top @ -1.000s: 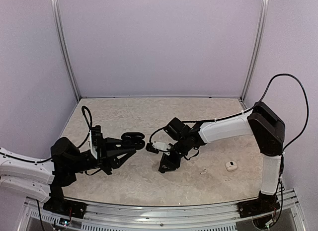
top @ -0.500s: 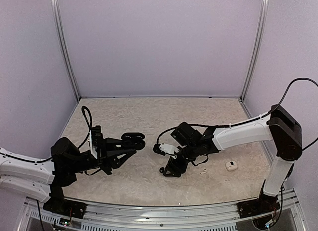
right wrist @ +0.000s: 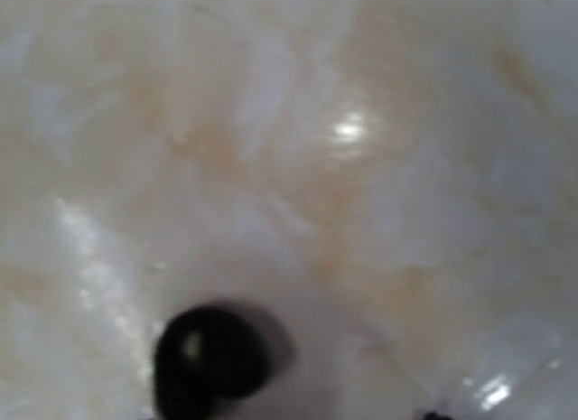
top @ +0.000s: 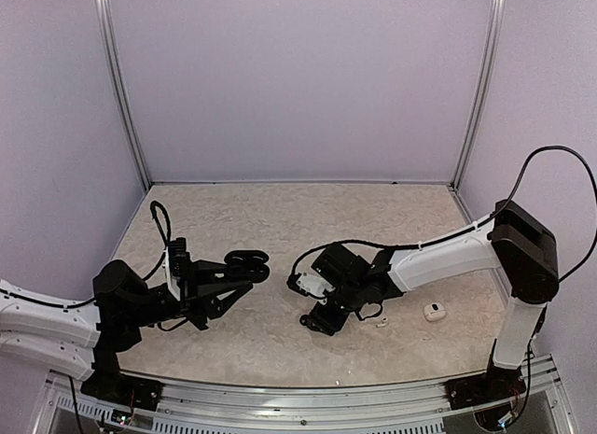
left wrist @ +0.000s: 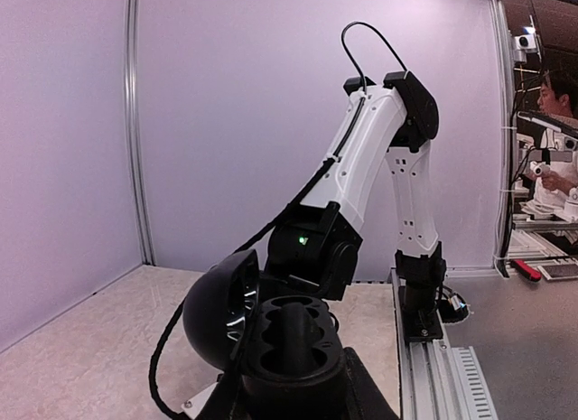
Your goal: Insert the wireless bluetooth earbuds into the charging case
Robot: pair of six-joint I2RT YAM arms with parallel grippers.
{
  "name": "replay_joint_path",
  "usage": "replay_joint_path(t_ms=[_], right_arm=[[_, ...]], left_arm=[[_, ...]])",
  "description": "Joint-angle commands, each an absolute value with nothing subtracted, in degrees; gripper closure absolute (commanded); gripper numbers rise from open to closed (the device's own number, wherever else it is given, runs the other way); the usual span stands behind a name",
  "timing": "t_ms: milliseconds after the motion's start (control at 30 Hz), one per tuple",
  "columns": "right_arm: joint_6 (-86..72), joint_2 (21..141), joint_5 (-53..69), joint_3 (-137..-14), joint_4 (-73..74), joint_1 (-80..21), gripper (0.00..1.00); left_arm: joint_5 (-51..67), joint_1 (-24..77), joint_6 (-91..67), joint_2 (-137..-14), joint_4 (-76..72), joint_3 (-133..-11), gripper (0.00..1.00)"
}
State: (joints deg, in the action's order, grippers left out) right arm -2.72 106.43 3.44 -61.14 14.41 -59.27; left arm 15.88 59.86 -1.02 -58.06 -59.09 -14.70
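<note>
An open black charging case [top: 250,263] is held above the table, with my left gripper [top: 229,276] shut on it. The left wrist view shows its lid [left wrist: 217,310] swung out to the left and its base [left wrist: 293,343] with empty sockets facing up. My right gripper [top: 322,318] is down at the table surface, right of the case. A black earbud [right wrist: 212,355] lies on the table, blurred and very close in the right wrist view, where no fingers show. It appears as a small dark speck [top: 303,320] just left of that gripper. How the right jaws stand is unclear.
A white case [top: 434,312] lies on the table at the right. A tiny white earbud [top: 381,323] lies between it and my right gripper. The metal base rail [top: 308,401] runs along the near edge, and walls enclose the other sides.
My right gripper has moved slightly away from the held case, staying down at the table beside the black earbud. The left arm and case have stayed put.
</note>
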Motion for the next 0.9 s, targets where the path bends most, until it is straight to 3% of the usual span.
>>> replay_joint_path(t_ms=[0, 600, 867], right_arm=[[-4.0, 107.6, -1.2, -62.1, 15.2, -59.7, 0.37], [-4.9, 107.9, -2.3, -61.5, 12.7, -55.3, 0.44], [0.7, 101.7, 4.8, -58.5, 10.4, -55.0, 0.46]], left_arm=[[15.1, 59.8, -0.7, -57.3, -61.1, -14.1, 1.00], [15.0, 59.8, -0.6, -57.0, -61.2, -13.7, 1.00], [14.9, 59.7, -0.7, -57.0, -61.0, -13.6, 1.00]])
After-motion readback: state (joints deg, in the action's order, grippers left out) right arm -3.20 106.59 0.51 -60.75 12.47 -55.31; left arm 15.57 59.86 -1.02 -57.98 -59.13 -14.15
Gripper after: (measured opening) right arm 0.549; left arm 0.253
